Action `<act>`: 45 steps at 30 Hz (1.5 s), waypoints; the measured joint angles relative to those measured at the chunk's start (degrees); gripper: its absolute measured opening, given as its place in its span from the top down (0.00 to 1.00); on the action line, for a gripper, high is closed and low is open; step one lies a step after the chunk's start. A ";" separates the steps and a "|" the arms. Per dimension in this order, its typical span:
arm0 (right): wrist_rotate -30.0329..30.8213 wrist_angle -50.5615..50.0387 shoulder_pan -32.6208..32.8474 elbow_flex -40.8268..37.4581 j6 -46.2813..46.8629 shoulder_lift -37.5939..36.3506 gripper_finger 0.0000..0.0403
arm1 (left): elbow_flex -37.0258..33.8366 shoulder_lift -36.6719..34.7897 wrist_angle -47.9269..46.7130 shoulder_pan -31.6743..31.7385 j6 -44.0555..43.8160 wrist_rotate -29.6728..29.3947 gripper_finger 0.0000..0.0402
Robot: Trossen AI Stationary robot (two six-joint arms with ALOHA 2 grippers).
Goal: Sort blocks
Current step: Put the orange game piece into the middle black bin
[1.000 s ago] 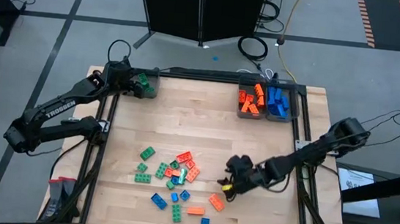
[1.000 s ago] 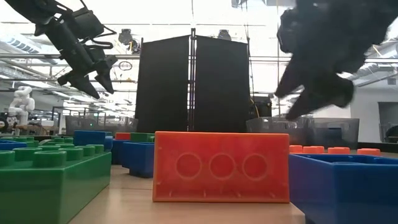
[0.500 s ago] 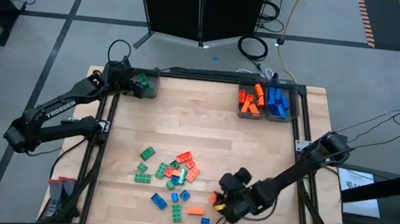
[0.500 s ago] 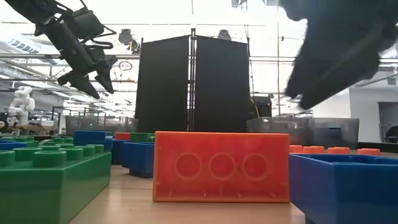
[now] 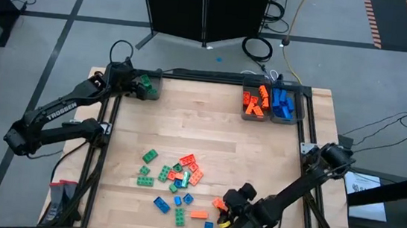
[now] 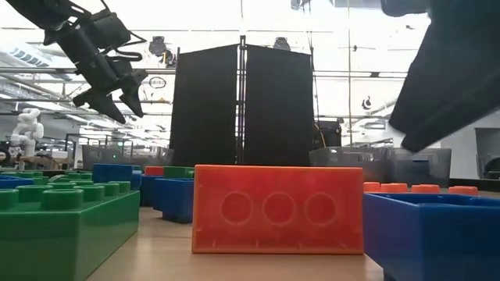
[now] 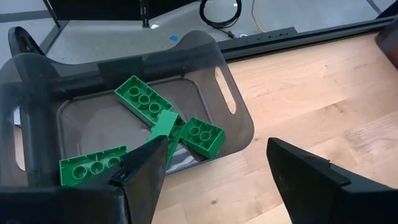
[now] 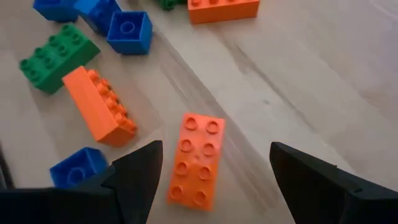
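Orange, green and blue blocks (image 5: 175,180) were scattered over the near half of the wooden table (image 5: 202,129), gathered at about seven o'clock from the table's middle in the high view. The right gripper (image 5: 228,220) was held low at the five o'clock edge of that scatter, its fingers spread apart with nothing between them. In the right wrist view, an orange eight-stud brick (image 8: 196,160) was seen lying flat on the wood in the gap between the open fingers, apart from both. An orange brick on its side (image 8: 98,106) lay near it, with a green brick (image 8: 56,58) and a small blue brick (image 8: 129,31) beyond, and another blue brick (image 8: 78,167) close by one finger. The left gripper (image 5: 137,85) was poised at the table's eleven o'clock corner over a grey bin (image 7: 227,112), its fingers parted and empty; several green bricks (image 7: 168,118) were piled inside that bin. At one o'clock two more grey bins stood side by side, the orange-filled bin (image 5: 255,102) to the left of the blue-filled bin (image 5: 283,104). In the low view, an orange block (image 6: 278,209) was seen standing between a green block (image 6: 66,222) and a blue block (image 6: 430,230).
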 joint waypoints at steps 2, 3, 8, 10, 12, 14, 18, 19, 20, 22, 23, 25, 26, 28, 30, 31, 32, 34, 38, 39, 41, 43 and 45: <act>0.06 -0.53 0.04 2.70 -0.04 2.57 0.28 | 0.00 0.00 -0.04 -0.02 0.02 0.00 0.31; 0.18 -1.23 0.04 4.18 0.36 3.83 0.28 | 0.00 0.00 -0.04 -0.02 0.00 0.00 0.31; 1.55 -7.80 0.23 9.68 5.34 8.90 0.28 | 0.00 0.00 -0.07 0.00 0.09 0.00 0.31; 1.51 -8.53 0.55 10.34 7.76 10.05 0.28 | 0.00 0.00 -0.02 -0.02 0.11 0.00 0.31; 1.11 -8.53 0.92 10.42 10.38 10.99 0.28 | 0.00 0.00 -0.02 0.00 0.14 0.00 0.31; -0.52 -8.43 1.22 10.42 12.39 12.18 0.28 | 0.00 0.00 -0.02 0.00 0.15 0.00 0.31; -2.39 -8.02 1.76 10.73 13.32 14.59 0.28 | 0.00 0.00 -0.09 -0.01 0.89 0.00 0.31; -3.38 -7.91 1.95 10.75 13.50 15.42 0.28 | 0.00 0.00 -0.09 0.00 1.25 0.00 0.31; -4.13 -8.05 2.04 10.77 14.04 16.07 0.29 | 0.00 0.00 -0.09 -0.01 1.32 0.00 0.31; -4.70 -8.50 2.36 10.82 16.33 16.78 0.33 | 0.00 0.00 -0.12 -0.01 1.33 0.00 0.31; -4.46 -8.82 2.65 10.79 17.49 16.88 0.35 | 0.00 0.00 -0.13 -0.02 1.33 0.00 0.31; -3.86 -9.77 2.74 10.79 19.90 16.98 0.43 | 0.00 0.00 -0.17 0.00 1.35 0.00 0.31; -3.75 -10.31 2.71 10.76 20.96 16.87 0.47 | 0.00 0.00 -0.17 0.00 1.37 0.00 0.31; -3.36 -11.25 2.69 10.68 22.34 16.78 0.58 | 0.00 0.00 -0.16 -0.02 1.50 0.00 0.31; -3.12 -11.57 2.69 10.59 22.59 16.71 0.68 | 0.00 0.00 -0.11 -0.01 1.51 0.00 0.31; -3.19 -11.54 2.69 10.58 22.63 16.67 0.71 | 0.00 0.00 -0.08 0.00 1.51 0.00 0.31; -3.14 -11.32 2.69 10.55 22.63 16.65 0.70 | 0.00 0.00 -0.02 0.00 1.56 0.00 0.31; -3.02 -11.00 2.69 10.49 22.63 16.56 0.70 | 0.00 0.00 0.04 -0.02 1.96 0.00 0.31; -3.53 -12.47 2.62 12.47 22.63 16.73 0.70 | 0.00 0.00 0.09 -0.01 3.02 0.00 0.31; -3.88 -13.27 2.58 13.17 22.63 16.78 0.70 | 0.00 0.00 0.09 0.00 2.99 0.00 0.31; -4.11 -15.10 2.56 14.70 22.76 16.91 0.70 | 0.00 0.00 0.09 0.00 2.99 0.00 0.31; -4.69 -17.00 2.51 16.28 22.81 17.11 0.70 | 0.00 0.00 0.09 -0.02 2.99 0.00 0.31; -5.44 -18.30 2.25 17.60 22.77 17.21 0.70 | 0.00 0.00 0.09 -0.02 2.98 0.00 0.31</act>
